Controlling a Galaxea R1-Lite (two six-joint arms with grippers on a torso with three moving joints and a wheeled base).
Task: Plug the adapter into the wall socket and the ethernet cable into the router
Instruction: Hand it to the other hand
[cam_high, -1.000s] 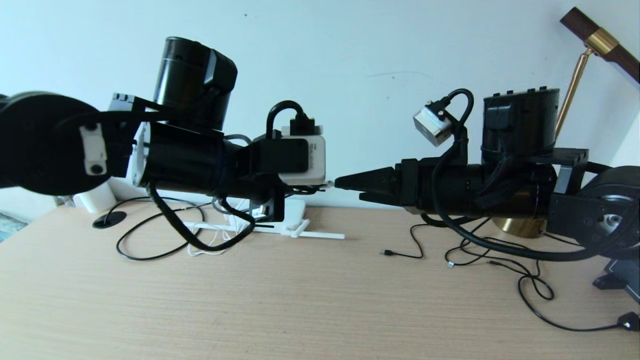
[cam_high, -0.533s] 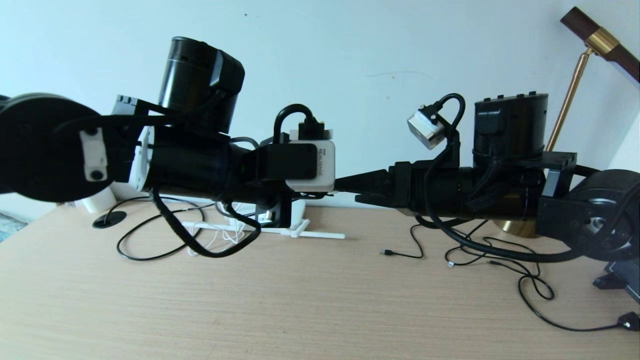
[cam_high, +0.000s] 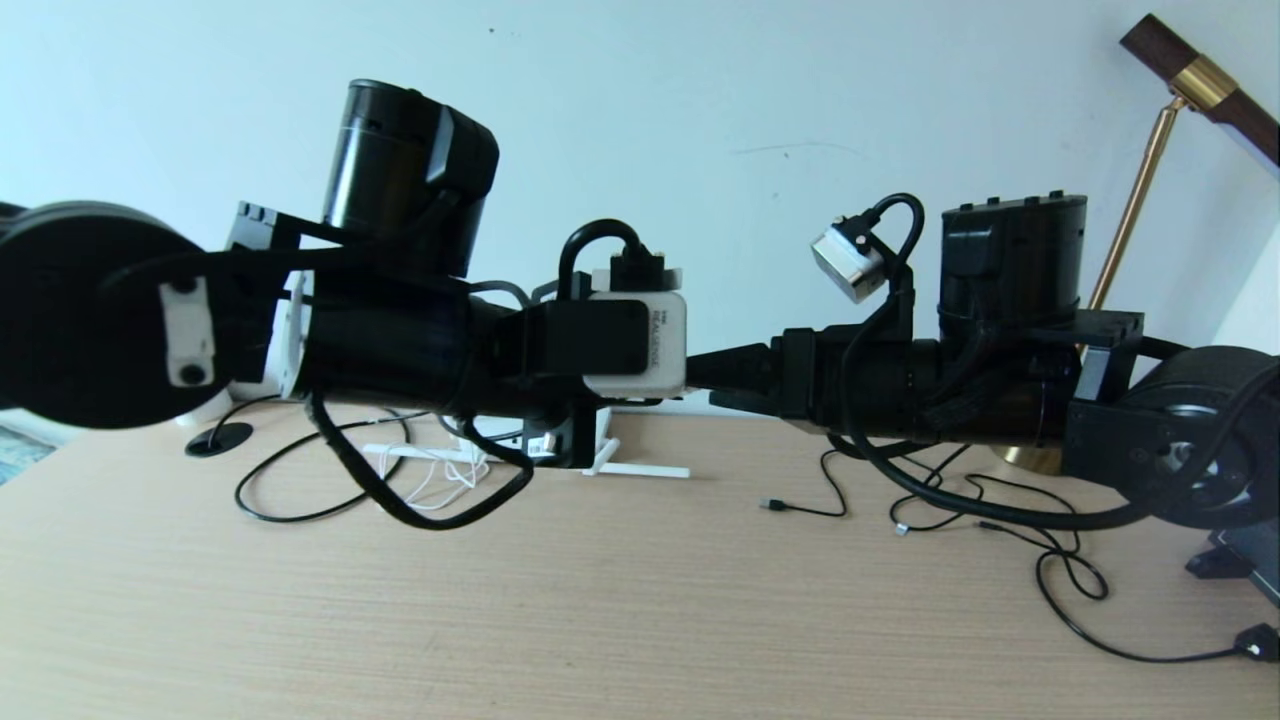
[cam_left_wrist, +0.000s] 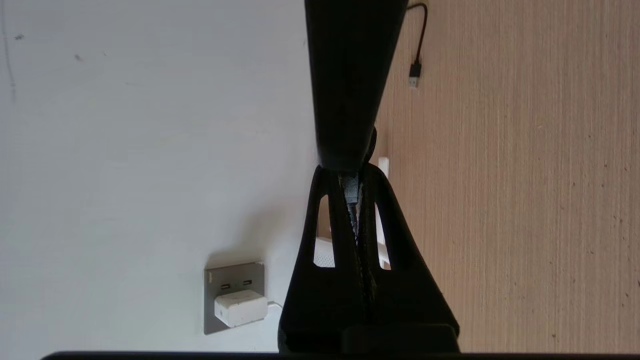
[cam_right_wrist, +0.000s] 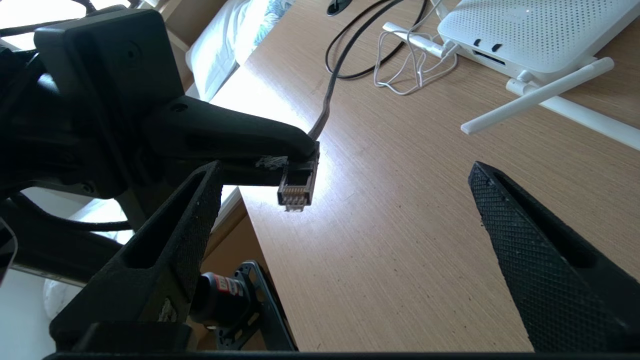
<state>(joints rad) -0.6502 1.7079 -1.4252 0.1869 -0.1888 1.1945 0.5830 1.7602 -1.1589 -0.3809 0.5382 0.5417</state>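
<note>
Left gripper (cam_right_wrist: 295, 155) is pinching the ethernet cable (cam_right_wrist: 298, 187) mid-frame; right gripper (cam_right_wrist: 345, 215), jaws spread, risks knocking the plug askew.

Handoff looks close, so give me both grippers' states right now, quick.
Left gripper: shut on the ethernet cable, gripped just behind its clear plug.
Right gripper: open, holding nothing, with that plug between its fingers.
</note>
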